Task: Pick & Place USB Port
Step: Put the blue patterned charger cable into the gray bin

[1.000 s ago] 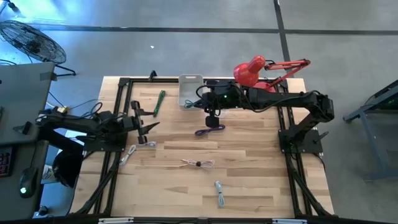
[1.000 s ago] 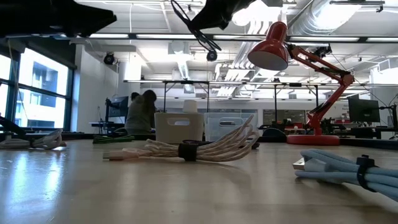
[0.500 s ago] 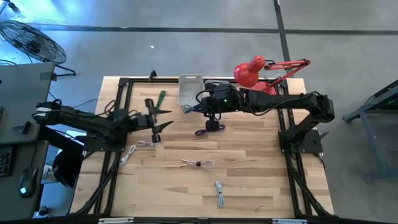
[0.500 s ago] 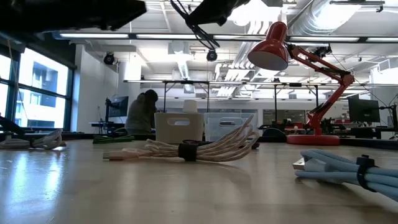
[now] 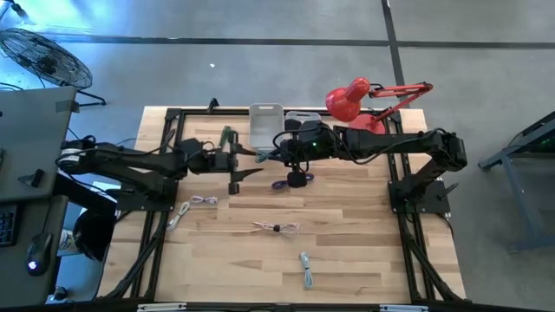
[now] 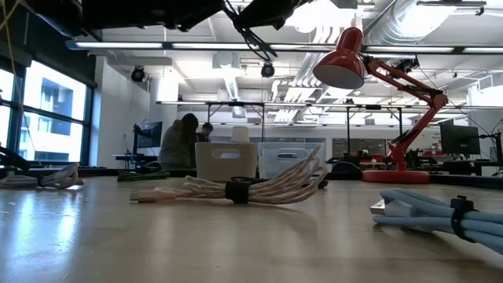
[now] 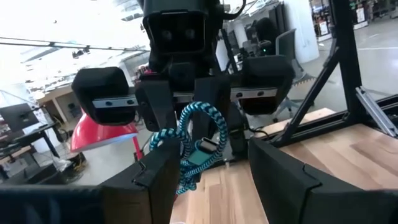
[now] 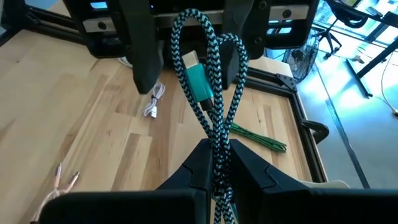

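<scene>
Your right tool (image 5: 278, 153) is pinching shut mid-table; your left tool (image 5: 245, 165) is facing it, fingers spread.

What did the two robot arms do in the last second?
The left gripper reached across the table toward the right gripper, jaws open. The right gripper barely moved, still holding the teal braided cable off the table. The other cables, bin and lamp stayed put.

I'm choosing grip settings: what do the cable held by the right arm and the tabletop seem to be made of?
The teal-and-black cable, pinched in the right gripper, looks fabric-braided: a woven crisscross pattern, matte, with a smooth teal plastic-looking plug. The table looks like light wood planks, with visible grain, board seams and a slight sheen in the low view.
</scene>
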